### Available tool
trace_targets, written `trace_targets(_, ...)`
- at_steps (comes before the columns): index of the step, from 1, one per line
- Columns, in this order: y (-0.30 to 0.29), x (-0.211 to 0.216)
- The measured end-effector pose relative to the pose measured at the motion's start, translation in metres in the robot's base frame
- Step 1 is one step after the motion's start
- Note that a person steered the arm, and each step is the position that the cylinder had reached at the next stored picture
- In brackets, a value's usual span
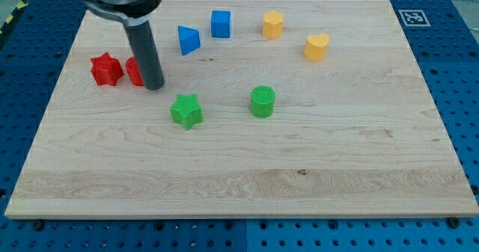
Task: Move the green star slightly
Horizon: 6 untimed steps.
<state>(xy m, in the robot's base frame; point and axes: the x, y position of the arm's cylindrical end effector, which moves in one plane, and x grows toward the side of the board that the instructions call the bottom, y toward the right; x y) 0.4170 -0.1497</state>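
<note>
In the camera view, my tip (154, 87) is sitting up and to the view's left of the green star (186, 110), near but not touching it, seemingly placed for a short push. There being no pincer, nothing is grasping the star, which is lying free on the tabletop (314, 185), left of the green cylinder (263, 102).

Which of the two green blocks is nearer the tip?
The green star: it lies just below and to the right of my tip, while the green cylinder stands farther to the view's right.
</note>
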Motion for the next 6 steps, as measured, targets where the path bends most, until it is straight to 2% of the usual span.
trace_targets(1, -0.001, 0.002)
trace_targets(2, 0.016, 0.048)
trace_targets(3, 0.018, 0.074)
trace_targets(5, 0.021, 0.073)
trace_targets(6, 0.044, 0.023)
